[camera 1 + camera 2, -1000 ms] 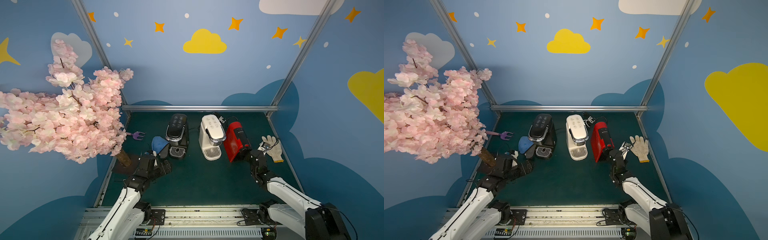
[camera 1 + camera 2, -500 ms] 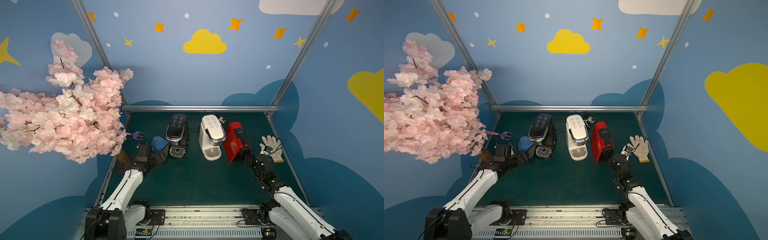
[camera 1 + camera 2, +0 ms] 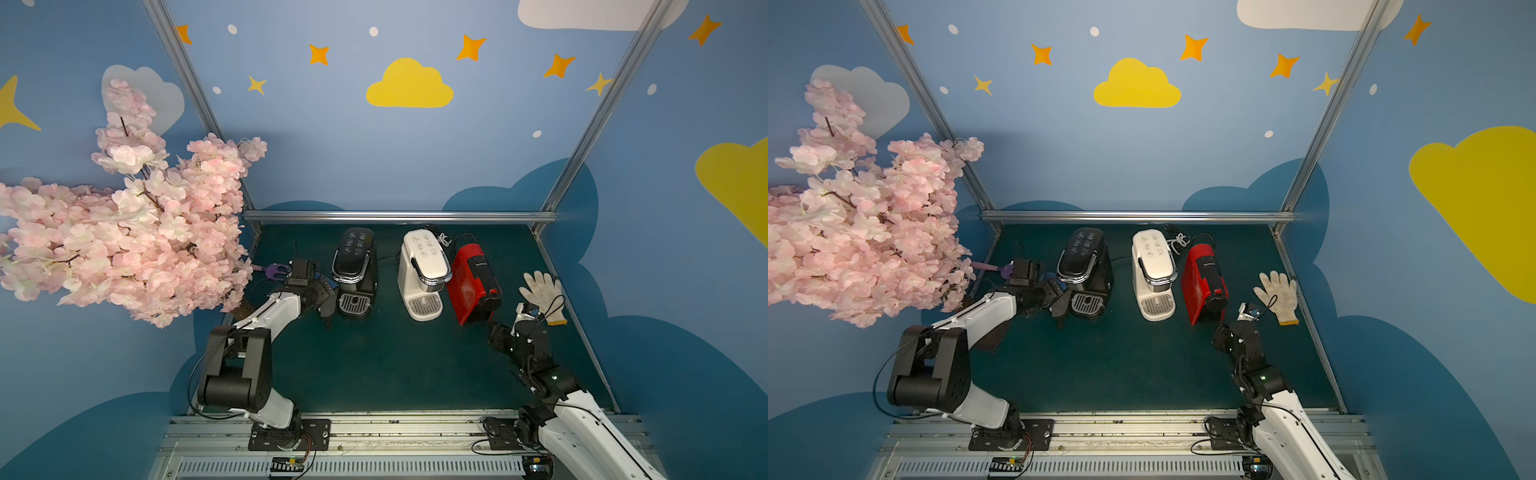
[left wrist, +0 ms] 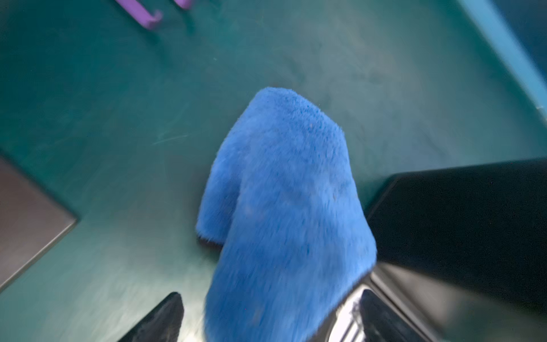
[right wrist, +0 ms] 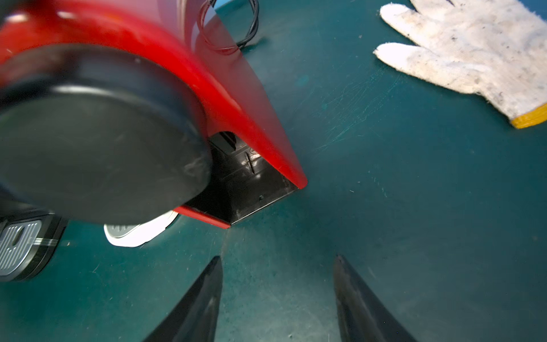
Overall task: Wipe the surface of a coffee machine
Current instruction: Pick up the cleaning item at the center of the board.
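Note:
Three coffee machines stand in a row: black (image 3: 353,266), white (image 3: 424,270) and red (image 3: 473,282). A fluffy blue cloth (image 4: 284,213) lies on the green mat against the black machine's side (image 4: 461,213); in a top view only a sliver of the cloth (image 3: 1048,275) shows. My left gripper (image 4: 271,293) is open, its fingers either side of the cloth's near end with gaps on both sides; from above the left gripper (image 3: 328,299) covers most of it. My right gripper (image 5: 278,257) is open and empty, just in front of the red machine's base (image 5: 245,183).
A white work glove (image 3: 542,295) lies right of the red machine. A purple toy fork (image 3: 274,271) lies beyond the cloth. The blossom tree (image 3: 124,232) overhangs the left side, its dark base plate (image 4: 26,219) close to the left arm. Cables coil behind the white machine.
My left arm has reached forward from the mat's near left to the cloth beside the black machine. The right gripper's jaws have opened wider and it has drawn back slightly from the red machine.

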Controlling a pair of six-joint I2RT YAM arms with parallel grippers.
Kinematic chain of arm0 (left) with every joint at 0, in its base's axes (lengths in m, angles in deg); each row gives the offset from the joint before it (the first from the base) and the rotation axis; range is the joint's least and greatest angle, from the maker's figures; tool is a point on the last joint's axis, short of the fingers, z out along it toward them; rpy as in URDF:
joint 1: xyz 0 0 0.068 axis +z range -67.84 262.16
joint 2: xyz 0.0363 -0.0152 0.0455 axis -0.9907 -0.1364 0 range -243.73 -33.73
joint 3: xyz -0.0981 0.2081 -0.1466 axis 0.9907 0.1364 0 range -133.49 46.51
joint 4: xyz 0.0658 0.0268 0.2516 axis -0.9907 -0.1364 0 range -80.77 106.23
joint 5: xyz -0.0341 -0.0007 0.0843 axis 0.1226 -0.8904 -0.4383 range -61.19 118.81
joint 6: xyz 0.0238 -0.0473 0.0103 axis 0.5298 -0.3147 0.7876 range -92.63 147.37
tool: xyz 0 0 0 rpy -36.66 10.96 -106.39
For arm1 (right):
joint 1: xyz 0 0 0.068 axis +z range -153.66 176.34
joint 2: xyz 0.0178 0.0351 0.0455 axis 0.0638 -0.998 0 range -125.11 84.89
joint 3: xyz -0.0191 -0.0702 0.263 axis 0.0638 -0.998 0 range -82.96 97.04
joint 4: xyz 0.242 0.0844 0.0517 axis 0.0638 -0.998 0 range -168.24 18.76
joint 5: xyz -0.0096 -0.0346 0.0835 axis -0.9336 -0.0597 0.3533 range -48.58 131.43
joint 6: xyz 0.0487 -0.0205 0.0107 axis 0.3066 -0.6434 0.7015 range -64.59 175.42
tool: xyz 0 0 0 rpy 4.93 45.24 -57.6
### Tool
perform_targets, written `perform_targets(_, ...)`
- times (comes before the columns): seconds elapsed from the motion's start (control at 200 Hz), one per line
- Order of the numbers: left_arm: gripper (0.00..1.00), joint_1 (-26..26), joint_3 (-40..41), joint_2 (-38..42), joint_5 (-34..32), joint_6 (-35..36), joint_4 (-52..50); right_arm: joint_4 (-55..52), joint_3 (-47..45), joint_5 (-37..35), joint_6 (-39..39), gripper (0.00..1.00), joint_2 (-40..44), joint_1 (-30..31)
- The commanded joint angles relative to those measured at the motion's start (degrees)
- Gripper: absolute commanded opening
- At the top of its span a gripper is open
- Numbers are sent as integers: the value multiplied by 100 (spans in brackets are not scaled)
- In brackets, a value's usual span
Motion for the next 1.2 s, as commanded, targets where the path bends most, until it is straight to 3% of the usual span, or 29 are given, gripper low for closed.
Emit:
perform_targets(0.0, 93, -22, -167, -327, 78, -46, -153, -138, -116, 190, -110, 60, 122, 23)
perform_targets(0.225, 82, -11, -406, -973, 66, 118, -185, 32, -125, 465, -175, 59, -99, 23)
perform_targets(0.415, 41, -3, -131, -941, 392, 240, 233, 71, -110, 626, -194, 59, -158, 21)
perform_targets(0.616, 14, -8, 443, -388, 751, 457, 448, 33, -155, 874, -198, 59, 99, 21)
perform_targets(0.796, 6, -23, 1136, 810, 1164, 624, 466, -221, -112, 1028, -60, 59, 312, 23)
perform_targets(1.051, 3, -73, 1538, 2689, 1686, 945, -480, -1106, 329, 1474, 0, 59, 521, 25)
perform_targets(1.191, 3, -108, 1693, 3702, 2303, 1109, -796, -1679, 567, 1695, -27, 58, 716, 25)
